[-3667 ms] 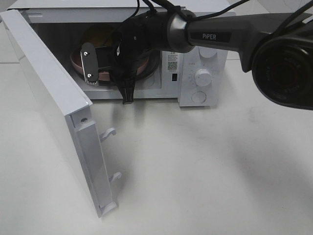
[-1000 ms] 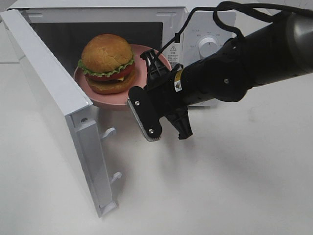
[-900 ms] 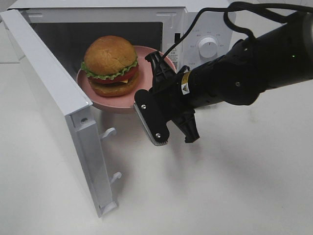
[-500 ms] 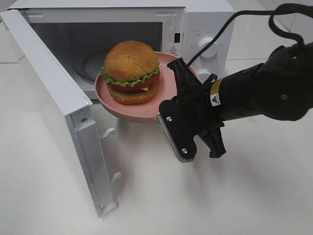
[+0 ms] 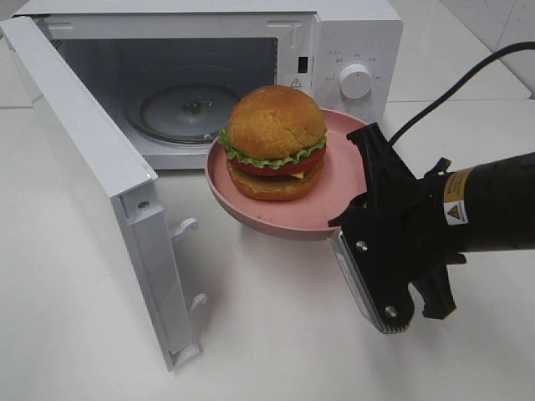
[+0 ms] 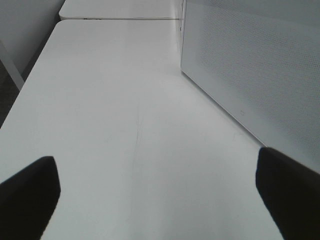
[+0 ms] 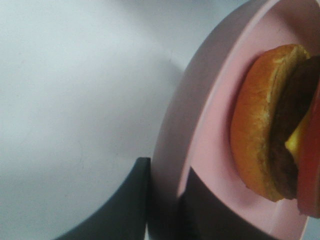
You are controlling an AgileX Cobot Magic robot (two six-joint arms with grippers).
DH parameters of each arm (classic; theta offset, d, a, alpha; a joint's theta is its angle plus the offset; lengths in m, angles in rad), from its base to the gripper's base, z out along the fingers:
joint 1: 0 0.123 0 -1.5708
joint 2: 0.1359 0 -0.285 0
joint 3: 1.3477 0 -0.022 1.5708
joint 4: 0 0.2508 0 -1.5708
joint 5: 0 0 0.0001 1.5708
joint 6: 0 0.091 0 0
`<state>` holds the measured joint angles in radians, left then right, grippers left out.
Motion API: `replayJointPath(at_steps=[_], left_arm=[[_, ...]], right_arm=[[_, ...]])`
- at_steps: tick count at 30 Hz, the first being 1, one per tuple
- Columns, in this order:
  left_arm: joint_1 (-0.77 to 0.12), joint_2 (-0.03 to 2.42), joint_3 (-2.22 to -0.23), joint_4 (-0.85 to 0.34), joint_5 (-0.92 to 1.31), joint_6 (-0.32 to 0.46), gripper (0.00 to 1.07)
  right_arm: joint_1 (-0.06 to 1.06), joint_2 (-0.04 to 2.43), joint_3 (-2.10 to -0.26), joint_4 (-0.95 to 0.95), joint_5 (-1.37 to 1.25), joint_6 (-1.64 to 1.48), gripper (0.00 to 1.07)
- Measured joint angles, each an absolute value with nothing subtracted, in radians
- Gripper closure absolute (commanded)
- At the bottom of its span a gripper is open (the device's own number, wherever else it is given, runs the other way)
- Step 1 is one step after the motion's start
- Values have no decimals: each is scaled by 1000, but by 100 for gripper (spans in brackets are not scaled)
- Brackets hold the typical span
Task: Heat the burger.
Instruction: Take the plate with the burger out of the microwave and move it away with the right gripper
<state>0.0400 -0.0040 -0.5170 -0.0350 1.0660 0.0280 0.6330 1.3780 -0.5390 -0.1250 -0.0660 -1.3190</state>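
- Burger [image 5: 276, 142] rides on the pink plate [image 5: 338, 180], up in the air just in front of the open microwave and clear of the counter [image 5: 276, 334].
- Far left, the microwave door [image 5: 75, 150] swings wide open, so the way in is clear.
- Over to the left tool [image 6: 160, 200]: the left wrist view shows its fingers spread wide with nothing between them, hanging over bare counter beside the oven's open door.
- Inside the cavity, the glass turntable [image 5: 188, 109] sits bare.
- Centre stage, the burger stands upright with its bun top up. Its stack axis runs vertical, and being round it points no particular way. The plate looks close to level.
- On the right, the right tool [image 5: 368, 225] is narrowed onto the plate's near rim, one finger above and one below. The right wrist view confirms the rim pinched between them.
- Judgement: this is the carry step. From this moment alone, whether the plate is going in or coming out cannot be told.
- If it is loading, the next move calls for a level pass through the opening onto the turntable. Then come the release, the door shut and a turn of the knob [image 5: 355, 79].
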Motion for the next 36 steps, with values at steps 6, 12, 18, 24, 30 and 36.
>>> replayJointPath(at_steps=[6,12,18,24,30,36], left_arm=[[40,-4,-517,-35,1066,28,7],[40,-4,-517,-35,1066,28,7],[40,-4,-517,-35,1066,28,7],[40,-4,-517,-35,1066,28,7],[40,-4,-517,-35,1066,28,7],[40,-4,-517,-35,1066,28,7]], right_arm=[[633,1271,-474,-125,-13,-1319,107],[633,1192,-437,-125,43,-1319,107],[633,1083,-402,-125,128,-1319,107],[633,968,-381,-123,244,-1285,107],[633,895,-365,-126,310,-1265,107],[633,776,-334,-177,423,-1190,107]])
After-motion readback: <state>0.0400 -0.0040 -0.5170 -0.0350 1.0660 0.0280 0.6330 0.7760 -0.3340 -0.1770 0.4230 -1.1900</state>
